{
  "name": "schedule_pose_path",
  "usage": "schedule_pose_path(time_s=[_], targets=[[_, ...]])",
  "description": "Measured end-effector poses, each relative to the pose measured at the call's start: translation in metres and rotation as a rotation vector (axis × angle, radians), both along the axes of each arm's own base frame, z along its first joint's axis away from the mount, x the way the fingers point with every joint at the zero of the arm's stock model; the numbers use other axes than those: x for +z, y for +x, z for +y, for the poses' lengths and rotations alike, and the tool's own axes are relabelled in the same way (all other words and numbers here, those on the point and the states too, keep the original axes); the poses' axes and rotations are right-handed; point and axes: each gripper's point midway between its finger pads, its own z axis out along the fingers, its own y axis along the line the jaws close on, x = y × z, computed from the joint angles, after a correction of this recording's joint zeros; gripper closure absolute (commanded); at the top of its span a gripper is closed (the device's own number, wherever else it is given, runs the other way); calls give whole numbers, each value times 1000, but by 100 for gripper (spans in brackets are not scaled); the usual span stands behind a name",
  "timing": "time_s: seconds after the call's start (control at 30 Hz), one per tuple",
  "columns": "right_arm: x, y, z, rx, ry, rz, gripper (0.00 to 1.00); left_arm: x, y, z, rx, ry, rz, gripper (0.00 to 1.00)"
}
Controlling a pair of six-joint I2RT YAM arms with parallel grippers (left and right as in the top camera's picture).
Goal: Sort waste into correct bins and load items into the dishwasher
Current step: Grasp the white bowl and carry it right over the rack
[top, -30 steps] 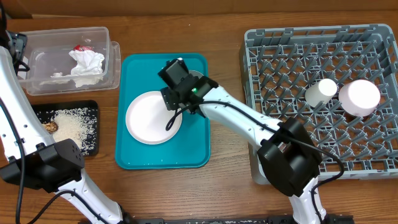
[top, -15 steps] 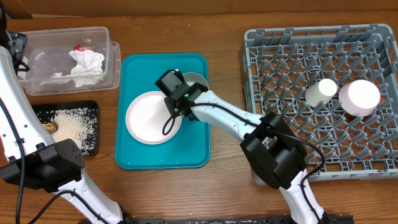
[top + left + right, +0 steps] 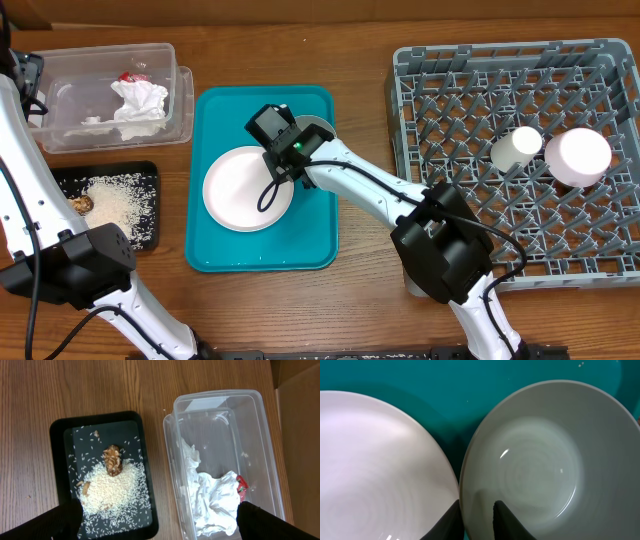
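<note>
Wrist view: right fingers (image 3: 507,521) straddle grey bowl (image 3: 540,455) rim; overhead hides that.

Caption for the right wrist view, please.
Right gripper straddles the near rim of the grey bowl, beside the white plate on the teal tray.

No word, label, brand mark or number can be read in any view. The only likely place for print, the red wrapper (image 3: 242,484) in the clear tub (image 3: 220,425) at the right of the left wrist frame, is too small and crumpled to make out
</note>
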Motion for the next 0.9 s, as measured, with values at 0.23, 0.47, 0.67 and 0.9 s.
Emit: schedule_pose_path(time_s=[0.23,0.47,0.67,0.9], targets=[[4,-6,-3,9,-26,24,96,0,0,0,0,0,0,0],[44,1,-3,-14,-22,15,96,0,0,0,0,0,0,0],[105,28,-41,-157,1,-23,96,0,0,0,0,0,0,0],[187,57,-169,-439,117,-30,96,0,0,0,0,0,0,0]])
